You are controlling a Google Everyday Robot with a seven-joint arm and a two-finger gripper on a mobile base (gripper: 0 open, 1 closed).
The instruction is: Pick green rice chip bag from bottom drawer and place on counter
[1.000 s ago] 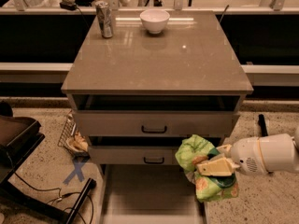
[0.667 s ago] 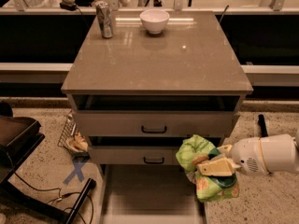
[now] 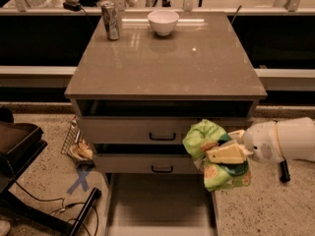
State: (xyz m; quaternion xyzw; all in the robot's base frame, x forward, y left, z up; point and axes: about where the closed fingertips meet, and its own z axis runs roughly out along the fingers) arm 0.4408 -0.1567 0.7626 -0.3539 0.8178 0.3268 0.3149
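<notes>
Green rice chip bag (image 3: 204, 134) held aloft by the drawers

The bottom drawer (image 3: 157, 203) stands pulled out, showing its pale floor. Above its right edge the gripper (image 3: 227, 154) (reaching in from the right) is clamped on the bag, which hangs in front of the two upper drawers (image 3: 133, 130), clear of the tray. Farther back, the tabletop (image 3: 167, 63) carries a can (image 3: 111, 20) and a white bowl (image 3: 163, 21) near its far edge.

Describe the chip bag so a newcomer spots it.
Below the counter, at the front right of the cabinet near the bottom drawer, the end effector holds the green rice chip bag. Unlike the can and white bowl, it is crinkly and light green.
</notes>
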